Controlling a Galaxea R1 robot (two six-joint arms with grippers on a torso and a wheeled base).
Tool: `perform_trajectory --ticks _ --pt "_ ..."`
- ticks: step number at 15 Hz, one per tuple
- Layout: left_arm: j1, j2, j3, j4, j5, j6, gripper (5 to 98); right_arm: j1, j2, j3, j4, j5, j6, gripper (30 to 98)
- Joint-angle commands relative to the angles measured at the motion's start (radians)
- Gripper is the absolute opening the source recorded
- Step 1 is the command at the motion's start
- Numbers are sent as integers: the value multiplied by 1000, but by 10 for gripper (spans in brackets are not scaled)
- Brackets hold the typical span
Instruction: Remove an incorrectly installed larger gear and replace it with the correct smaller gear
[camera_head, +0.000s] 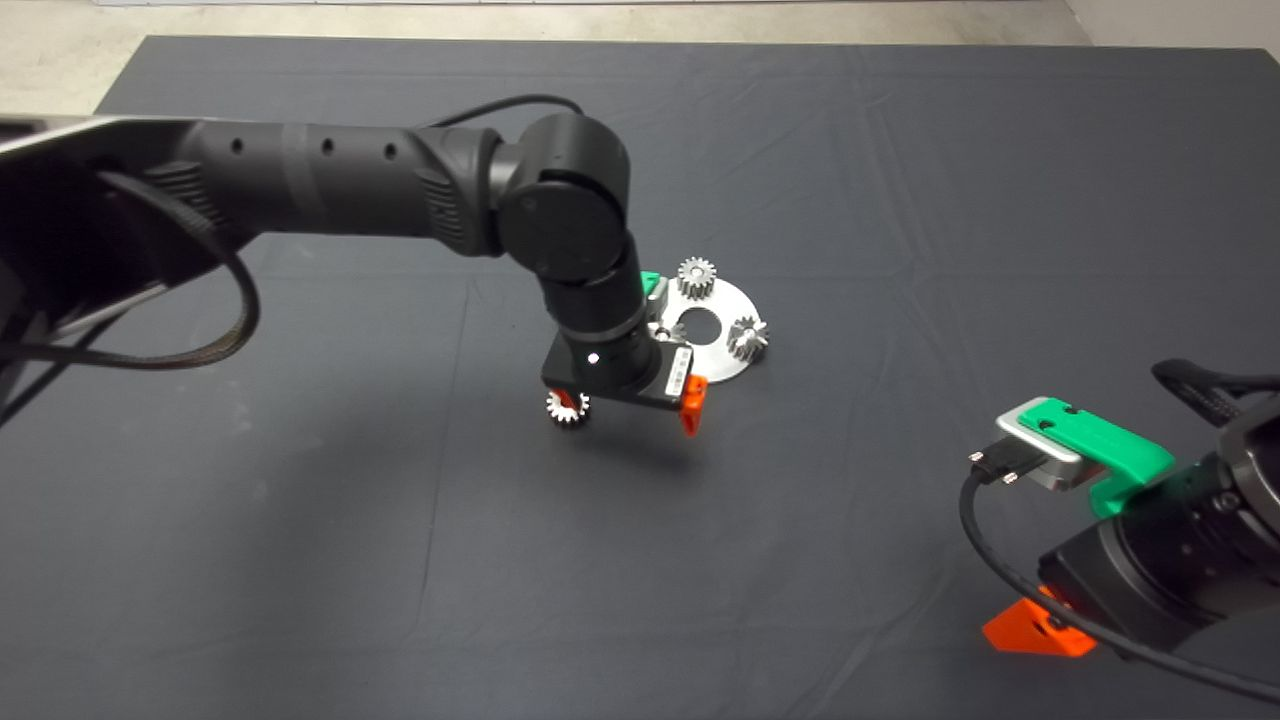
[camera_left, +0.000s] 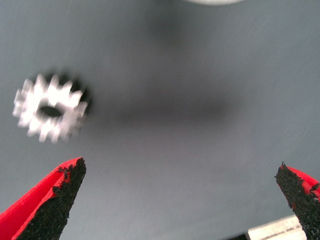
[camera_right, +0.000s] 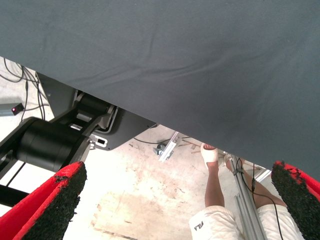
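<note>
Beside open left tool (camera_head: 625, 410), gear (camera_head: 567, 407)

The head view looks down from above and the near side, taking in most of the dark mat (camera_head: 900, 150). The left wrist camera faces straight down, close over the mat, sharing a lone gear (camera_left: 50, 107) with the head view. The right wrist camera, low at the near right, looks across the mat's edge to the floor (camera_right: 135, 200).

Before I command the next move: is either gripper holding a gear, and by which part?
Nothing is held. The left gripper is open above the mat beside a loose gear; the right gripper is parked open.
</note>
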Motion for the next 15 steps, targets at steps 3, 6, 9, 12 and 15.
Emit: perform_trajectory --ticks 3,6,9,12,15 --pt "-18 87 -134 5 8 140 982 6 3 1 -3 -126 1 976" --pt "-18 103 -161 48 3 173 982 -13 3 1 -3 -126 1 976" --pt "-18 102 -201 55 -2 212 982 -17 3 1 -2 -126 1 976" --pt "-18 100 -233 55 -38 239 982 -18 2 1 -2 -126 1 976" --pt "-16 102 -260 60 -44 242 982 -25 1 1 -1 -126 1 976"
